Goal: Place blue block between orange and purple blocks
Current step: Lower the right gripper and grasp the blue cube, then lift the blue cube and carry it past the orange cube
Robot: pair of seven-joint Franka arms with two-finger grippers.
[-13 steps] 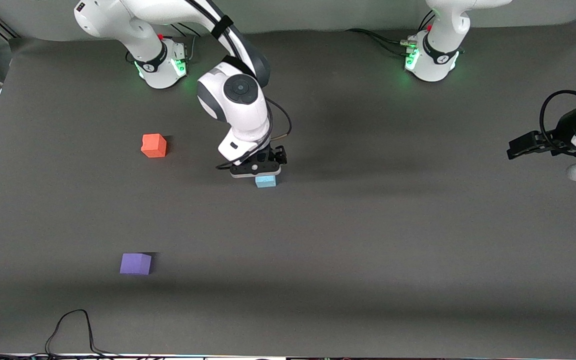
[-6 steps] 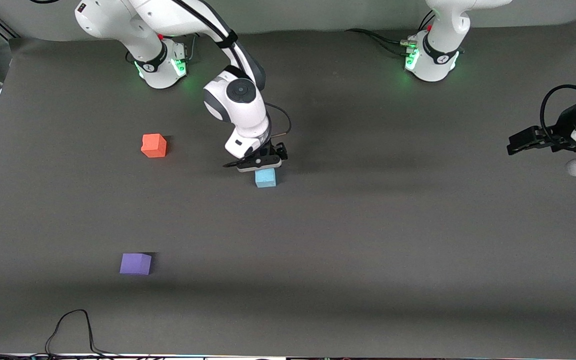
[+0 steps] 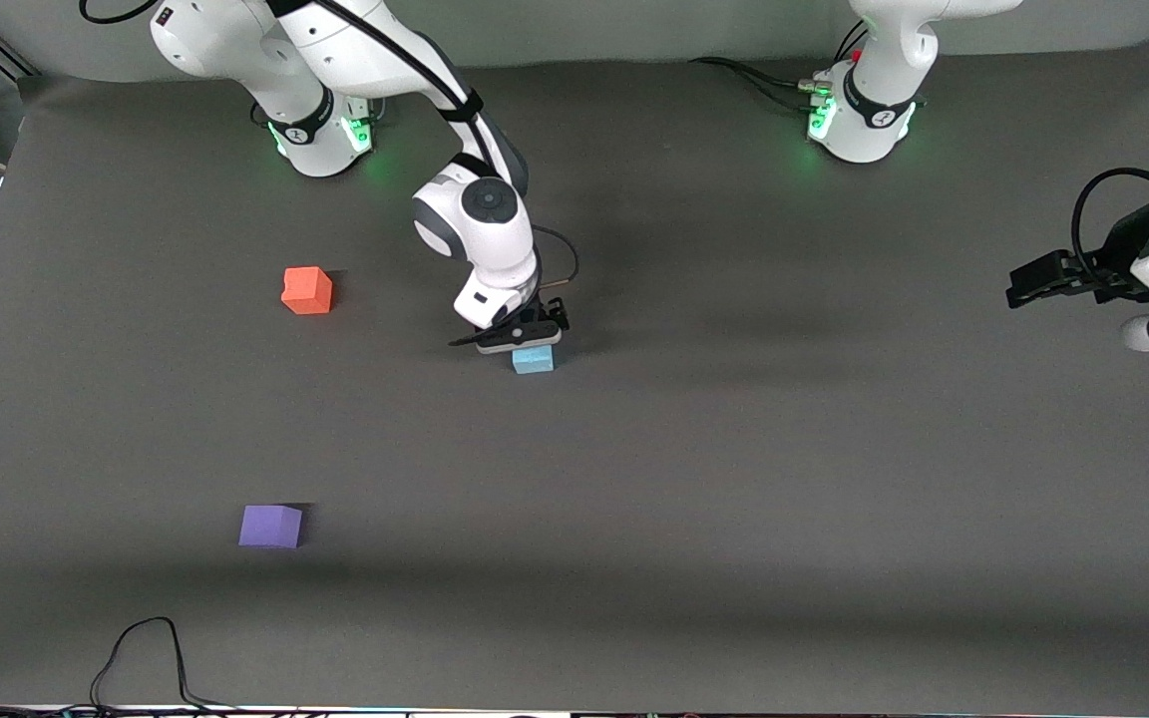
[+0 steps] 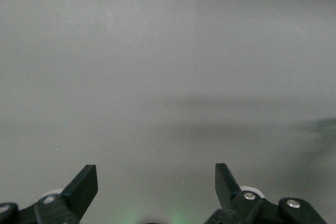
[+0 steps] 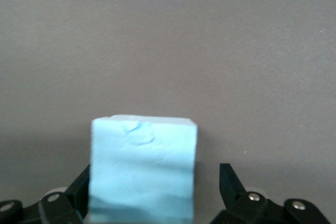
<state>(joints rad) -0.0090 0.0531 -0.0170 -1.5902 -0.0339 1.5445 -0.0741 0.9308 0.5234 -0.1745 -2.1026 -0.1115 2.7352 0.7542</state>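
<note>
Now the right pincer (image 3: 525,344) straddles the upright blue block (image 3: 533,360), fingers apart, hiding its top; the left pincer (image 3: 1025,286) waits open.

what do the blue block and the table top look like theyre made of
Blue block: probably soft foam, matte; the right wrist view shows shallow dents and creases on its face and no shine. Table top: a dark grey matte sheet, perhaps rubber or fabric; it shows soft shadows and no reflections, but its exact material cannot be told.
</note>
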